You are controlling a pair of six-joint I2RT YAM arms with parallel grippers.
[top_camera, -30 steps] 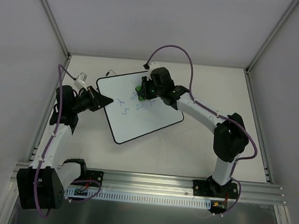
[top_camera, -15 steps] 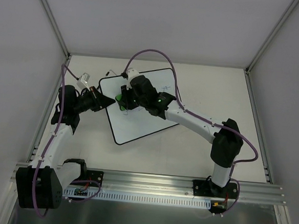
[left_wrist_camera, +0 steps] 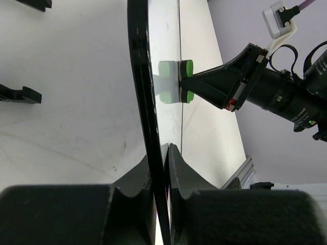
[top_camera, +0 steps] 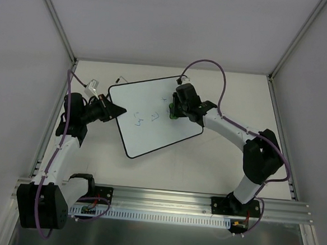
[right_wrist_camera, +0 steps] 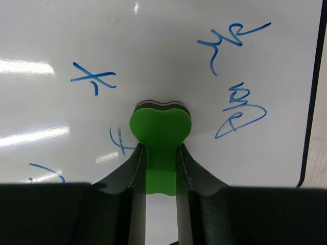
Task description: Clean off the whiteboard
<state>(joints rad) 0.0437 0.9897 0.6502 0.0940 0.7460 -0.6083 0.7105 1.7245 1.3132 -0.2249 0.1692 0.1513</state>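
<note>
Off-white table (top_camera: 205,164), walls on 3 sides, metal rail (top_camera: 164,198) along near edge. Whiteboard (top_camera: 151,135) lies on it, turned askew, L of centre, w/ blue scribbles. Small unclear item (top_camera: 120,79) beside its far-L corner.

One whiteboard (top_camera: 151,134), one green eraser (right_wrist_camera: 160,125), five blue marks (right_wrist_camera: 93,79) in the right wrist view, two arms, one left end effector (left_wrist_camera: 162,153), one right end effector (right_wrist_camera: 160,150), one bench (top_camera: 217,160).
</note>
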